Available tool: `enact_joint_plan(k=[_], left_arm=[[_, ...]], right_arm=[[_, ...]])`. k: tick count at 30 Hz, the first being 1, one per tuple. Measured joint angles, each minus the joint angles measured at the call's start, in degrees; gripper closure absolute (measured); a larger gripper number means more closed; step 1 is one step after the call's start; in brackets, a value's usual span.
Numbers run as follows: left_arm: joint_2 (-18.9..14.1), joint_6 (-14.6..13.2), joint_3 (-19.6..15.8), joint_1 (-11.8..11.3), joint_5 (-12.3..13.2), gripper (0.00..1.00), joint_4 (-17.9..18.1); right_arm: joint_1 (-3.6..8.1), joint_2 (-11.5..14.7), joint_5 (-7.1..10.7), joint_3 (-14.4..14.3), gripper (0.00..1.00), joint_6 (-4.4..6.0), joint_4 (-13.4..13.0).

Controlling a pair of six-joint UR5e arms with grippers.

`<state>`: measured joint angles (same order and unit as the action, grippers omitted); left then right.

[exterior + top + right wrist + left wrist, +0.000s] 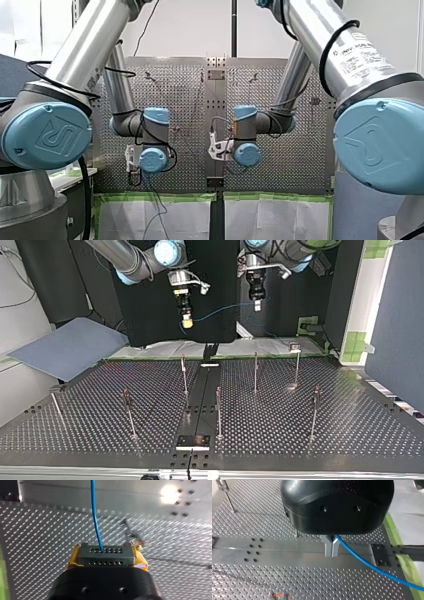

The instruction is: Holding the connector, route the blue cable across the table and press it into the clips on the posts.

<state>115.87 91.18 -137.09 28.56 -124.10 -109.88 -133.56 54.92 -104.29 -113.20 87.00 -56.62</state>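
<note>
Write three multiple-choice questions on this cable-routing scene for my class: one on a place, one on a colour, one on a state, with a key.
1. Where is the connector?
A. On the table
B. Between the right gripper pads
C. In a clip on a post

2. What colour are those pads?
A. Yellow
B. Green
C. Black

3. How are the left gripper fingers?
A. Wide open
B. Shut on a post
C. Shut on the cable

Key: 1 B, the right wrist view shows it clamped there. 2 A, yellow shows on either side of the connector. 3 C, the left wrist view shows the metal fingers closed, with the blue cable leaving from between them.
</note>
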Motion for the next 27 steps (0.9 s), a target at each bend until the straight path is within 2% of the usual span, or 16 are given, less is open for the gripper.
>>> enact_joint_plan(k=[2,5,8,20,25,27], left_arm=[[0.2,-0.1,0.0,-0.4,0.0,1.00,-0.1],[0.2,-0.2,0.0,-0.7,0.0,1.00,-0.1],[0.2,-0.2,0.0,-0.7,0.0,1.00,-0.2],[0.4,-0.3,0.1,-0.8,0.0,1.00,-0.1],[-0.4,-0.5,1.1,-0.7,1.6,1.00,-0.9],[-1.2,0.2,1.4,-0.8,2.6,1.00,-1.8]], right_arm=[[0.47,-1.2,0.02,1.0,1.00,1.18,1.2],[0.72,-2.7,0.04,1.8,1.00,2.42,2.8],[0.78,-3.5,0.04,2.0,1.00,2.86,4.7],[0.75,-3.8,0.11,2.1,1.00,2.95,11.5],[0.00,-2.5,1.71,3.7,1.00,1.58,14.2],[-0.33,-1.6,2.58,4.6,1.00,1.47,15.2]])
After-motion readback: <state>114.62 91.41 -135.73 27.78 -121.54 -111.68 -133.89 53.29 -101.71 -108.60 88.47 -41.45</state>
